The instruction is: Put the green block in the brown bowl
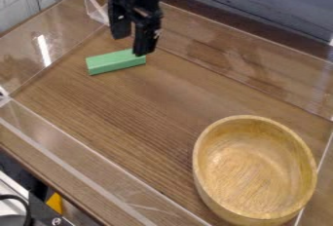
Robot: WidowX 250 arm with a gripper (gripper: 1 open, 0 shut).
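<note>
Nearest the camera, a clear plastic wall (78, 176) ran along the front and left edges of the wooden counter (143, 113), catching pale reflections. Dark cabling and a yellow patch showed below the lower-left corner, too cropped to identify.

Brown bowl (255, 168) sat at the near right of the counter, upright, mouth up, thick rim and grain plain to see. Nothing lay inside it. Its right edge ran close to the frame border.

Open wood-grain surface lay between the bowl and the far-left area.

Green block (115, 62) lay flat on the counter at the far left, well apart from the bowl, long axis running left to right with a slight tilt upward to the right.

End effector (134, 37) hung over the block's right end, pointing down, dark fingers (143, 40) spread apart and empty. The lower fingertip appeared just at the block's right end; contact could not be judged from this angle.

Farthest back, a small clear triangular piece (93, 8) stood behind the arm, largely hidden by it.
</note>
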